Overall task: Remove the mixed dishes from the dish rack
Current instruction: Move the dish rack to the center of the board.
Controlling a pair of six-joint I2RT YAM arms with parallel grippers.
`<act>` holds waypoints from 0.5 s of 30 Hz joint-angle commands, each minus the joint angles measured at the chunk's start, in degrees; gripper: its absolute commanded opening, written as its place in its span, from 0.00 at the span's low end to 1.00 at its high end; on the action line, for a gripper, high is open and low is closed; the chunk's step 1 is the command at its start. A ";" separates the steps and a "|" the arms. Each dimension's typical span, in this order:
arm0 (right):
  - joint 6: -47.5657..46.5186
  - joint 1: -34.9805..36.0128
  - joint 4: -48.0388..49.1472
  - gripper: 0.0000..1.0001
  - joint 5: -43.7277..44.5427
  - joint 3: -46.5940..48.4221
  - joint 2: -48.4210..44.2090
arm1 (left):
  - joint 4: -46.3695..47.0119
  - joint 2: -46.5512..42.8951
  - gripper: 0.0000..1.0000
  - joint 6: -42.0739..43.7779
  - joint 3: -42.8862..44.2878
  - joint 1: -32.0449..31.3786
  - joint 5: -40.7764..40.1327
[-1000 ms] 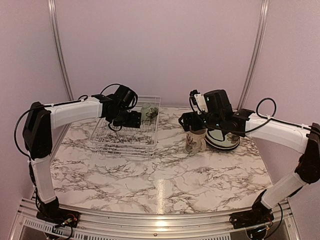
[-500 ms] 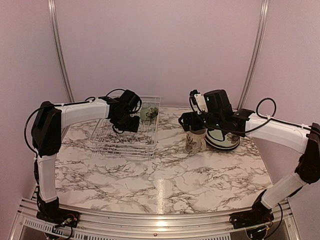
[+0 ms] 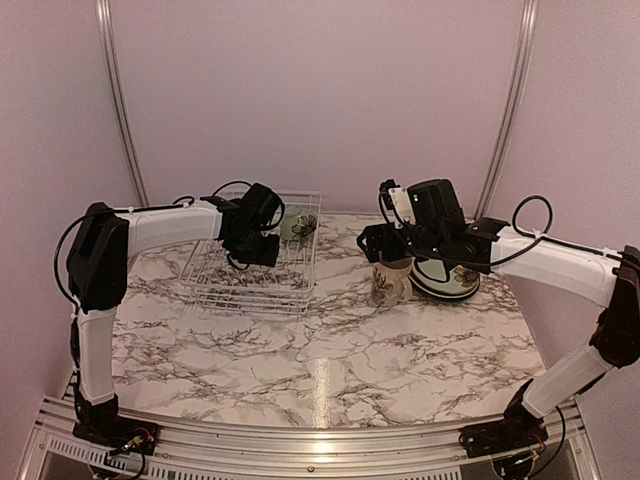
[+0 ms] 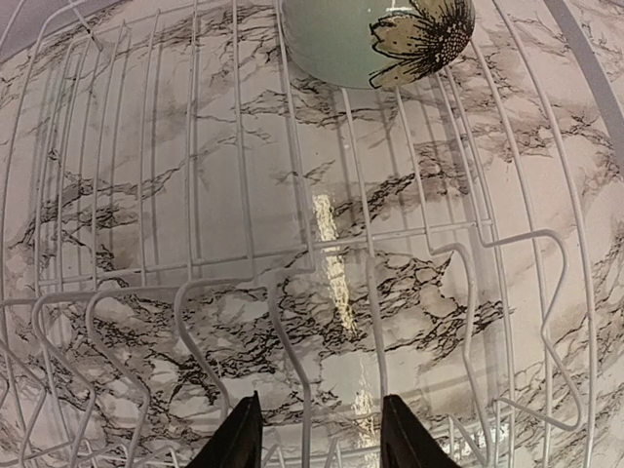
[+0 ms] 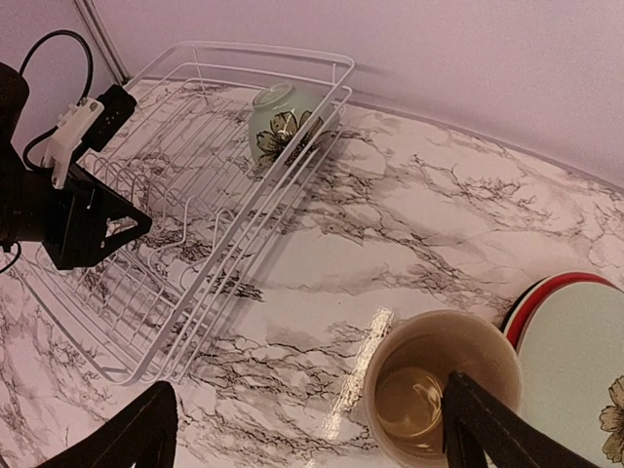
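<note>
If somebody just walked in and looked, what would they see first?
Probably the two robot arms reaching over the marble table. The left gripper is down in the white wire dish rack at the back left, with a small pale green bowl in its far corner. On the right, a cream floral mug stands beside stacked plates, under the right gripper.

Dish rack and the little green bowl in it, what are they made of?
The dish rack looks like thin metal wire with a smooth white coating. The little green bowl looks like glazed ceramic: shiny, with a printed flower. Neither is certain.
</note>
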 commanded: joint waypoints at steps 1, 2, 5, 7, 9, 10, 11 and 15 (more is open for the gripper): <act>0.77 0.59 0.45 0.90 -0.43 1.79 -0.31 | 1.42 -2.70 0.48 -1.46 -3.77 -0.05 0.36; 0.77 0.58 0.41 0.91 -0.29 1.71 -0.48 | 2.77 -3.81 0.49 -2.08 -5.14 0.09 1.01; 0.75 0.57 0.48 0.91 -0.20 1.44 -0.77 | 7.24 -7.21 0.53 -3.61 -8.82 0.67 3.64; 0.70 0.56 0.49 0.91 -0.20 1.37 -0.78 | 9.12 -8.27 0.54 -4.40 -10.20 1.00 4.53; 0.80 0.58 0.45 0.90 -0.31 1.43 -0.61 | 10.26 -8.66 0.51 -4.89 -10.81 1.26 5.42; 0.73 0.59 0.34 0.90 -0.32 1.51 -0.54 | 10.34 -8.47 0.48 -5.05 -10.79 1.36 5.63; 0.81 0.58 0.29 0.90 -0.38 1.46 -0.55 | 10.21 -8.11 0.45 -5.11 -10.66 1.37 5.83; 1.06 0.60 0.48 0.90 -0.32 0.65 -1.01 | 10.10 -7.48 0.39 -5.79 -11.08 1.37 4.88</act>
